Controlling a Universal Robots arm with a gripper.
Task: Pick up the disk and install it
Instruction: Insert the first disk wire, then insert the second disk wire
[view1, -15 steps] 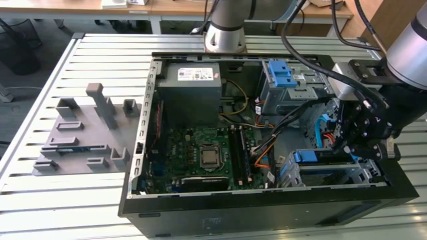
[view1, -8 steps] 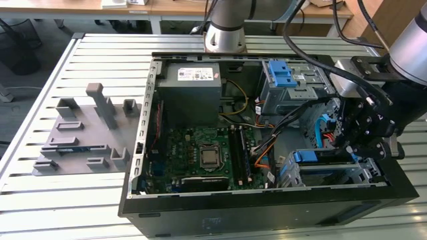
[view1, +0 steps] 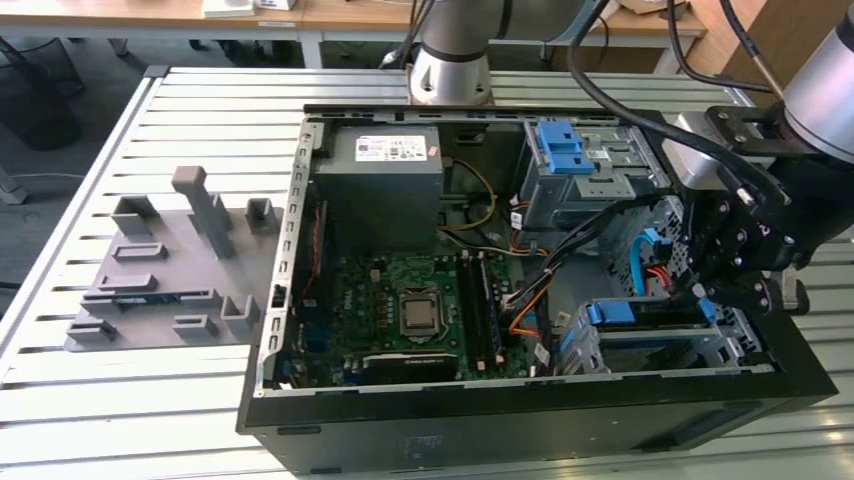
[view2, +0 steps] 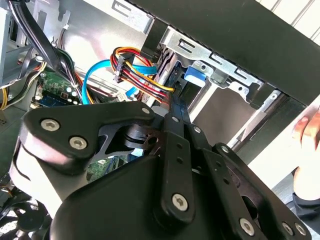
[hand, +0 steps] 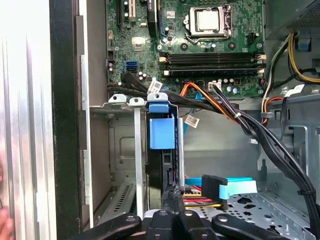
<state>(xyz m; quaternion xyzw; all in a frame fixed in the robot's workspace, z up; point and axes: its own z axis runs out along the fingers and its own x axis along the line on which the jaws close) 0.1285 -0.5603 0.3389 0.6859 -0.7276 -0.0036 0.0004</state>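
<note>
The computer case lies open on the slatted metal surface. White stickers with small print sit on some cables in the first wrist view, but the writing is too small to read.

The disk stands on its edge inside the metal drive cage at the case's corner, with its blue carrier tab toward the motherboard. In the exterior view the cage is at the exterior view's right, near the case's front wall.

The gripper is right at the disk's rear edge, and the black fingers look closed together, narrow, at this edge. Whether they clamp the disk I cannot tell.

Room is tight here: red, yellow and blue cables pass just beside the fingers, and the case wall is near.
</note>
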